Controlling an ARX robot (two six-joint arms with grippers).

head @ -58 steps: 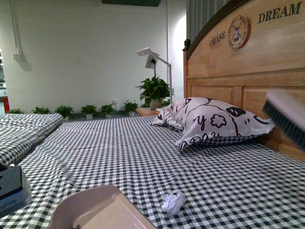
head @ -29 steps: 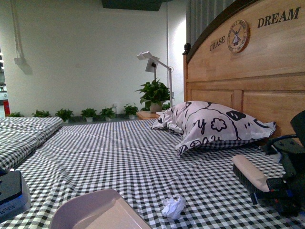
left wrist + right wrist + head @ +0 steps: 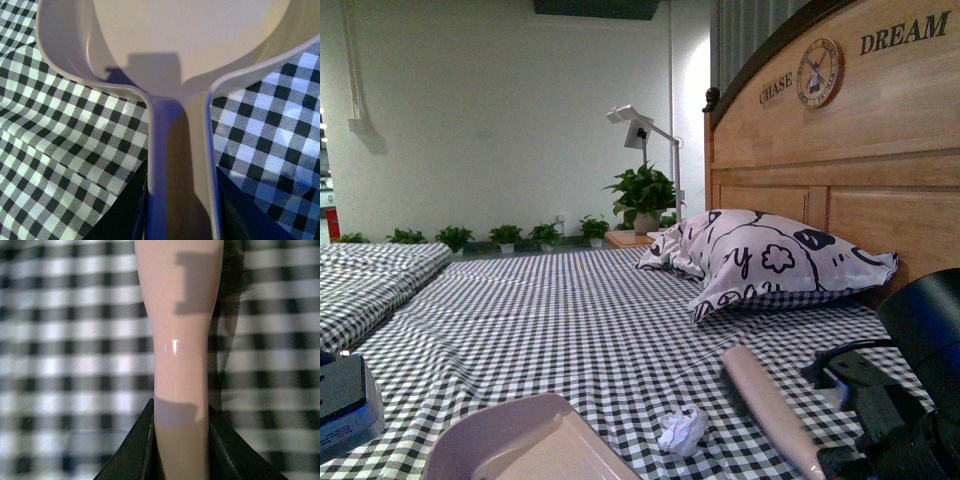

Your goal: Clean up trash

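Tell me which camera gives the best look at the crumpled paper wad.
The front view: the white paper wad lies in plain sight on the checked bedsheet. Neither wrist view shows it; they show only the dustpan and brush handle.

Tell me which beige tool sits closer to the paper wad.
The dustpan, held by the left gripper; its rim nearly reaches the paper wad. The brush lies farther right.

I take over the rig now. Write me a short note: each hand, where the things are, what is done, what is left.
Left hand: shut on the dustpan handle; pan rests on the bed.
Right hand: shut on the brush handle; brush lies low over the sheet, right of the trash.
Trash: on the sheet between pan and brush, touching neither.
Done: both tools held and set on either side.
Left: sweep the trash into the pan.
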